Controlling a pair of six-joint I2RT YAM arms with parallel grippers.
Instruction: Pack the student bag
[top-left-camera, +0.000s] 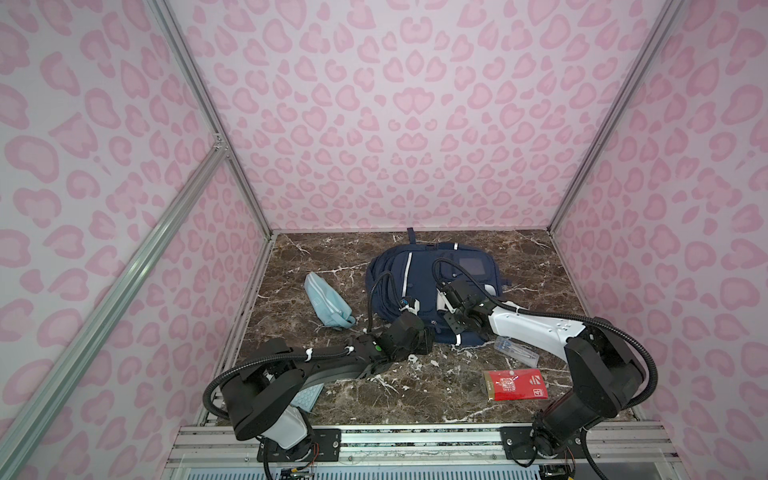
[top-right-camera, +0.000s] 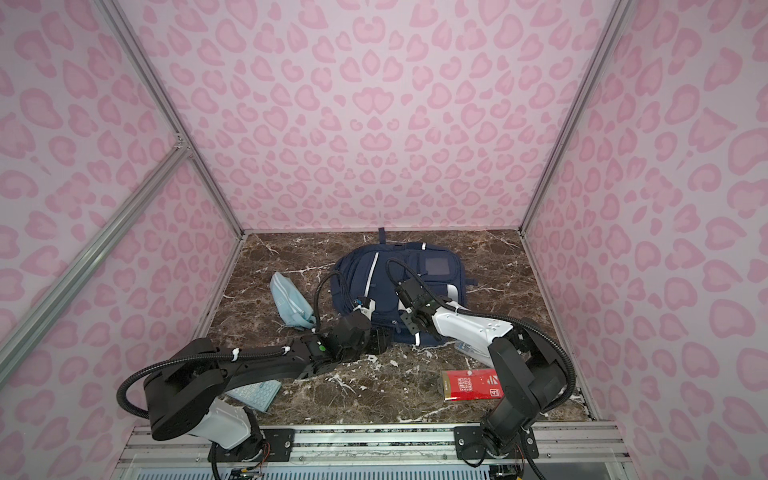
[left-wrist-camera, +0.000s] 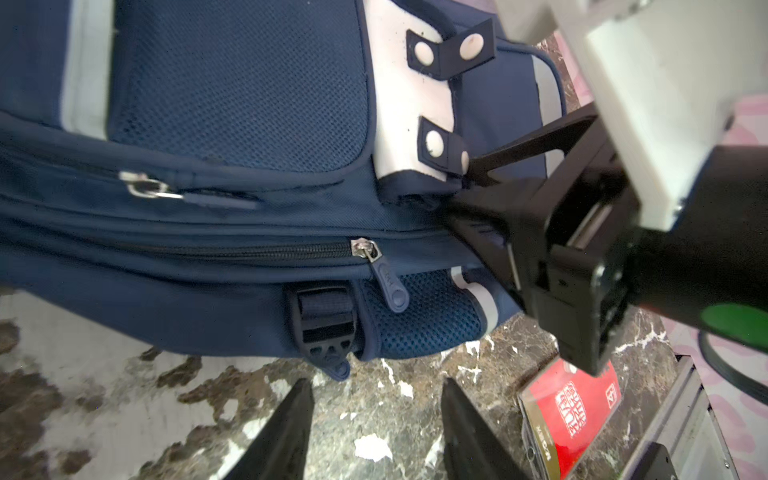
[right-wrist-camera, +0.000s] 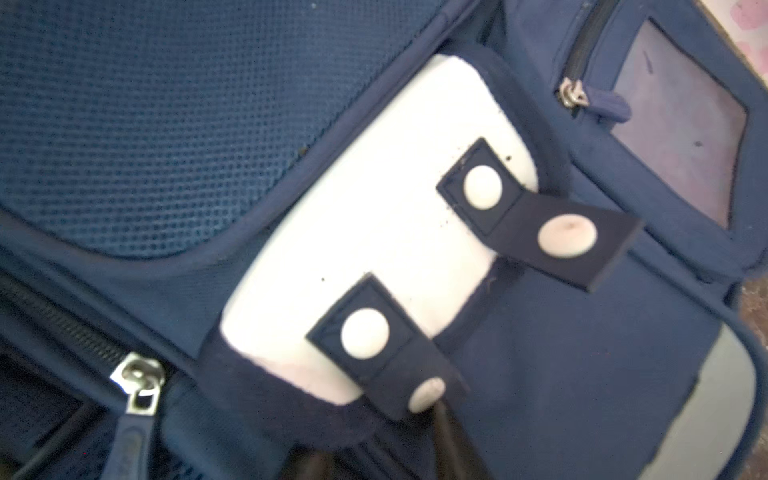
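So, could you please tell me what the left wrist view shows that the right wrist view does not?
Only the left wrist view shows the left gripper, jaws apart over the marble table, the red packet, the strap buckle and the right gripper apparently pinching the hem of the white patch. Only the right wrist view shows the grey window pocket. Both show the student bag, its mesh panel and that patch's snap tabs.

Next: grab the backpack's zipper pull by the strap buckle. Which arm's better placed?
Left. The left gripper is open and points straight at that zipper pull on the backpack, close in front. The right gripper sits at the white patch, off that zipper line.
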